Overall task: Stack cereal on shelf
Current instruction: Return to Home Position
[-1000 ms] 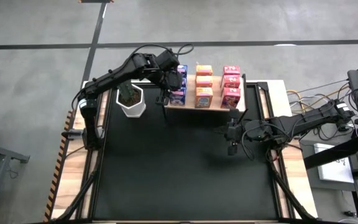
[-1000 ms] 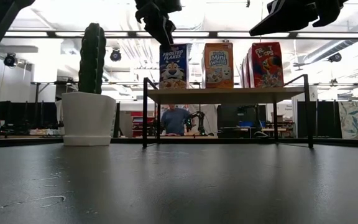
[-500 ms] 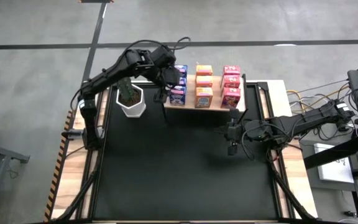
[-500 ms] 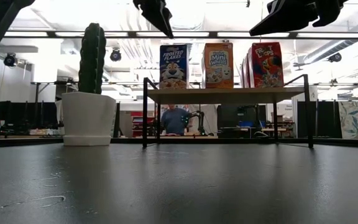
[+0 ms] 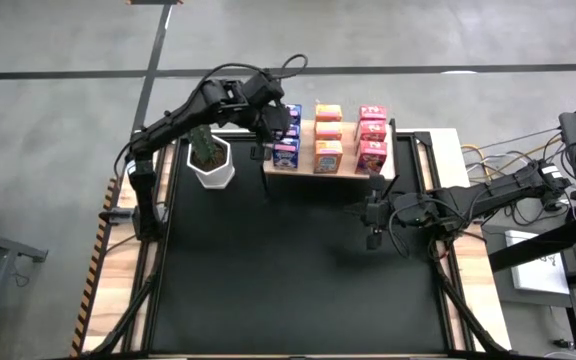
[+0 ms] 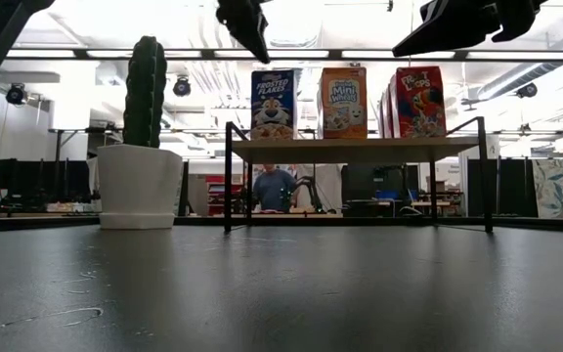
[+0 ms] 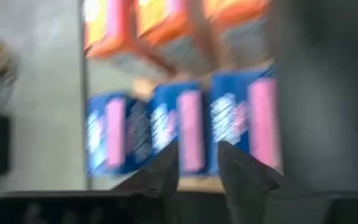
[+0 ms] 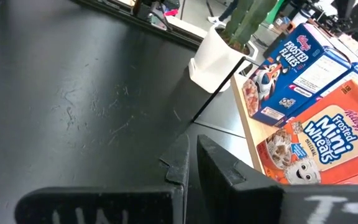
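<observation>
The cereal boxes stand upright on the wooden shelf in three rows: blue on the left, orange in the middle, red on the right. My left gripper hovers above the blue row, near the shelf's left end. Its fingers stand a little apart with nothing between them. In the low view it is clear above the front blue box. My right gripper waits shut over the black mat, in front of the shelf's right end.
A white pot with a cactus stands just left of the shelf, under my left arm. The black mat spreads bare in front of the shelf. A person shows in the room behind.
My left gripper has risen from beside the top of the front blue box to just above it. The boxes have stayed in place.
</observation>
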